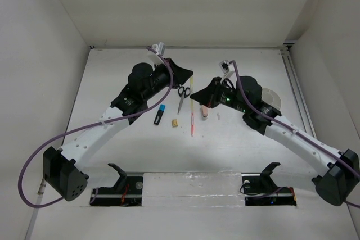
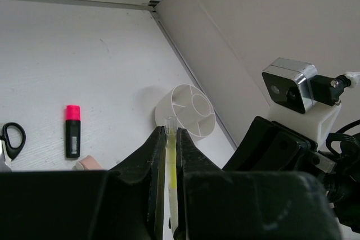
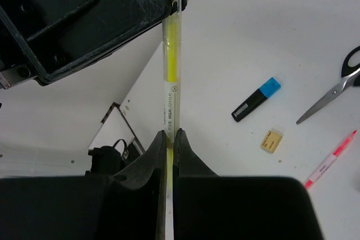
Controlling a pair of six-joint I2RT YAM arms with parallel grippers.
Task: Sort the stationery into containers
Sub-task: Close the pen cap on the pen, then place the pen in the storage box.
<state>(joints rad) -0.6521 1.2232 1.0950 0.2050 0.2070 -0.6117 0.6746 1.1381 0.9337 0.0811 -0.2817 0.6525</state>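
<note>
Two arms reach in over the white table and meet near its middle, both closed on the same thing. The left gripper has its fingers pressed together on one end of the pale yellow stick. The right gripper pinches it near its middle, so the stick spans straight from one to the other, lifted off the table.

The round white tub stands near the table's right edge, by the side wall and partly hidden behind the right arm in the top view. Its inner dividers show from the left wrist, and the compartments seen there hold nothing.

The black-handled scissors lie flat just left of the held stick. The blue-capped marker lies farther left and nearer the bases. The pink-capped marker lies between the scissors' handle and the tub in the left wrist view. The thin red pen lies below the grippers, roughly in line with the stick. The tan eraser sits between the blue-capped marker and the pen, and the pink eraser lies just under the right gripper.
</note>
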